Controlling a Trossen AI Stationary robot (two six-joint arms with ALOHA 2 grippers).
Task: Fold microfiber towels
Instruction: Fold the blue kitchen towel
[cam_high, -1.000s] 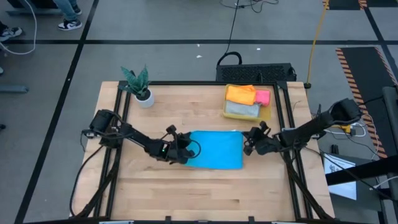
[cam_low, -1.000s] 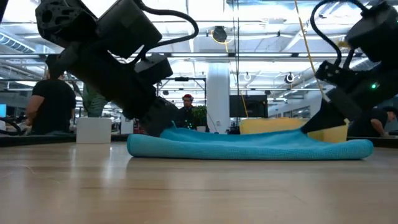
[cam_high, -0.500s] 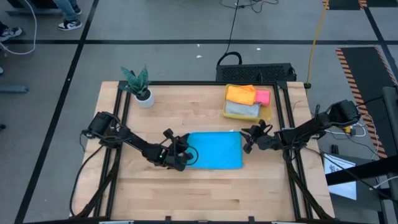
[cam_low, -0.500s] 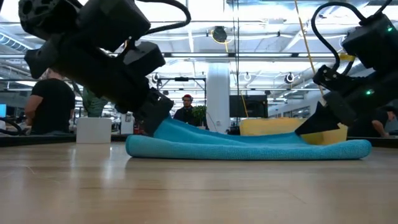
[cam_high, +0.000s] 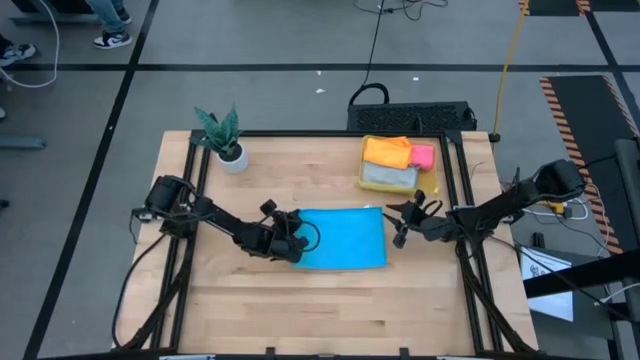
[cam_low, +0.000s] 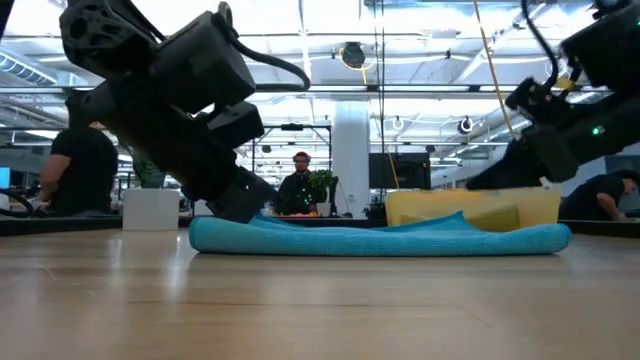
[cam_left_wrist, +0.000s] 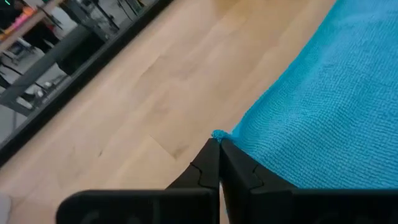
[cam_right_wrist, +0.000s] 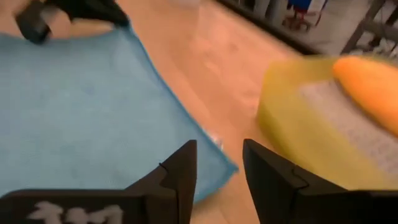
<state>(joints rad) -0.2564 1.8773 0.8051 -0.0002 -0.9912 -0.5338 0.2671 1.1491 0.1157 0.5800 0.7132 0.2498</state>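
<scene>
We see the blue towel (cam_high: 342, 238) lying flat on the table (cam_high: 300, 310), just in front of the yellow bin (cam_high: 398, 186) that holds the orange towel (cam_high: 387, 151), the pink towel (cam_high: 423, 156) and the grey towel (cam_high: 388, 176). The left gripper (cam_high: 292, 247) sits at the blue towel's edge farthest from the bin, jaws closed on its corner. The right gripper (cam_high: 401, 225) hovers beside the bin, jaws open, holding nothing.

We are in a big open-plan lab or office. Past the table (cam_low: 300, 300) we see ceiling lights (cam_low: 420, 75), a pillar (cam_low: 351, 155) and people (cam_low: 85, 165) at desks; taped floor lines (cam_high: 300, 68) and cables (cam_high: 375, 40) surround it.
</scene>
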